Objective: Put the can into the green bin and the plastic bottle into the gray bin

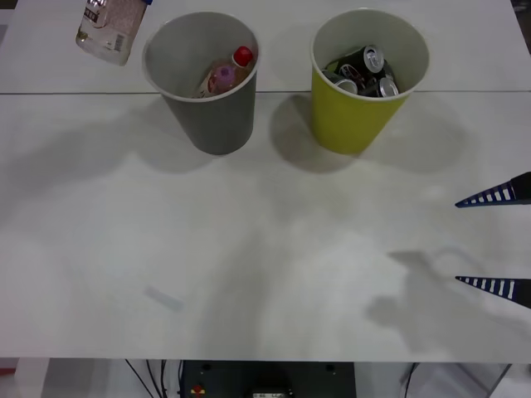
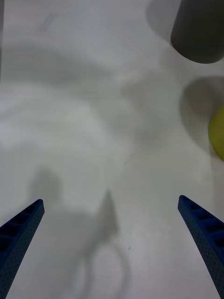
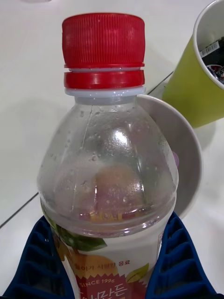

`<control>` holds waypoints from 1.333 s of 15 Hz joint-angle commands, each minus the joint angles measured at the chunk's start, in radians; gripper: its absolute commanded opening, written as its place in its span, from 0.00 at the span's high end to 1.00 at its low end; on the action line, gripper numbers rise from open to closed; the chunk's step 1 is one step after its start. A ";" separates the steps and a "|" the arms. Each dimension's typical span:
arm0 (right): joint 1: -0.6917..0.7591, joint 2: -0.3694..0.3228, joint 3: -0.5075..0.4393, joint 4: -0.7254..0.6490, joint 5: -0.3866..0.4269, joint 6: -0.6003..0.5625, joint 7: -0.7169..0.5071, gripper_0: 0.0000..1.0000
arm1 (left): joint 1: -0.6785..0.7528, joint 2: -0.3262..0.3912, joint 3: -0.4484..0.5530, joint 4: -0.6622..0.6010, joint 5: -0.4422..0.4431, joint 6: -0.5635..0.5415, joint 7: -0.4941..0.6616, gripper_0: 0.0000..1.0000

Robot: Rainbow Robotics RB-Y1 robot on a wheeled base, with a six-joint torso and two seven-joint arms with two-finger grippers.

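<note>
The left gripper (image 3: 109, 261) is clamping its blue ribbed fingers (image 3: 179, 261) on the small clear plastic bottle with a red cap (image 3: 106, 154), held above and just left of the large gray tapered bin (image 1: 203, 83). Its label is cut off. A pinkish bottle (image 1: 226, 75) is lying inside that bin, probably leaning. The yellow-green tapered bin (image 1: 365, 79), right of gray, is holding dark cans (image 1: 369, 70). The right gripper (image 1: 498, 240) is hovering wide open and empty, well right.

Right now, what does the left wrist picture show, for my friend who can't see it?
A clear plastic bottle with a red cap is gripped between the blue ribbed fingers of the left end effector. Behind it are the light rim of the gray cup-shaped bin and the yellow-green bin with cans inside.
</note>
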 commanded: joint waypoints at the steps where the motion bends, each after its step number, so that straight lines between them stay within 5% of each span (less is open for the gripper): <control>1: 0.000 0.000 0.000 0.000 0.000 0.000 0.000 0.00 | -0.046 -0.091 0.000 0.074 -0.051 0.002 -0.001 1.00; 8: 0.000 0.000 0.000 0.000 0.000 0.000 0.000 0.00 | -0.091 -0.229 0.002 0.181 -0.128 0.002 -0.001 0.98; 9: 0.000 0.000 0.000 0.000 0.000 0.000 0.000 0.00 | -0.091 -0.232 0.000 0.181 -0.128 0.003 -0.001 0.88; 10: 0.000 0.000 0.000 0.000 0.000 0.000 0.000 0.00 | -0.091 -0.235 0.000 0.181 -0.128 0.005 -0.005 0.61; 11: 0.000 0.000 0.000 0.000 0.000 0.000 0.000 0.00 | -0.091 -0.236 0.000 0.181 -0.128 0.006 -0.022 0.06; 12: 0.000 0.000 0.000 0.000 0.000 0.000 0.000 0.00 | -0.091 -0.236 0.000 0.181 -0.128 0.006 -0.022 0.00; 16: 0.000 0.000 0.000 0.000 0.000 0.000 0.000 0.00 | -0.089 -0.215 0.000 0.178 -0.099 -0.011 -0.038 0.00; 20: 0.000 0.000 0.000 0.000 0.000 0.000 0.000 0.00 | -0.046 -0.095 0.002 0.123 0.030 -0.061 -0.117 0.00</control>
